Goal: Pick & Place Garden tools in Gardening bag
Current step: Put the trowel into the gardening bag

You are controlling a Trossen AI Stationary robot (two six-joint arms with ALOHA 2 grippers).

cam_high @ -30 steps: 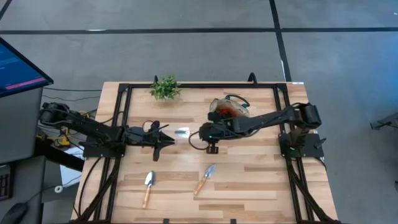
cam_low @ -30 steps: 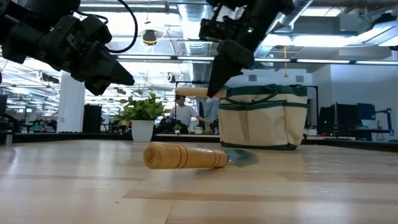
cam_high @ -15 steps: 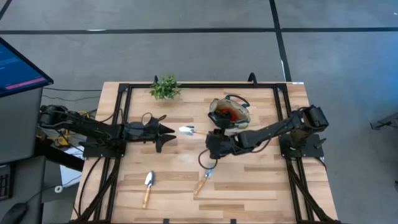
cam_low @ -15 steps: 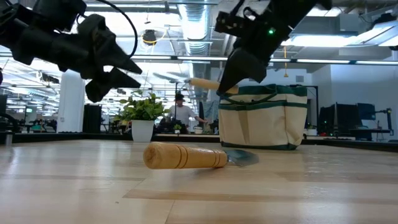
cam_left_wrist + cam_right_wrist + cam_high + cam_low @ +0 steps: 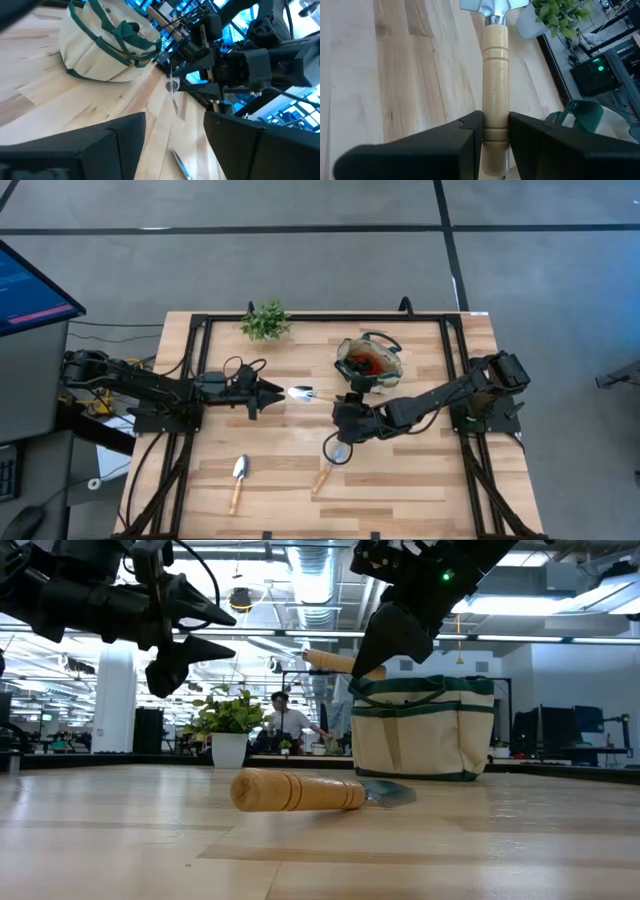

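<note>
Your right tool (image 5: pixel 338 406) is closed on the wooden handle of a trowel (image 5: pixel 303 392), lifted clear of the worktop (image 5: pixel 420 470). In the right wrist view both fingers (image 5: pixel 470 131) press against the handle, and the silver head points away from the wrist. The held trowel hangs over the middle of the worktop, near the gardening bag (image 5: pixel 343 352) but not above its mouth.

Your left tool (image 5: pixel 268 392) stands open and empty. It is level with the trowel head and just beside it, facing it across a small gap.

The bag sits upright toward the far side. A red item (image 5: pixel 372 363) already lies inside.

A second trowel (image 5: pixel 328 465) lies flat on the worktop, its head under the right arm. A third trowel (image 5: pixel 238 480) lies well apart, toward the left near edge.

A potted plant (image 5: pixel 265 320) stands at the far edge, left of the bag and clear of both arms. In the low view a person (image 5: pixel 281 720) shows in the room beyond.
</note>
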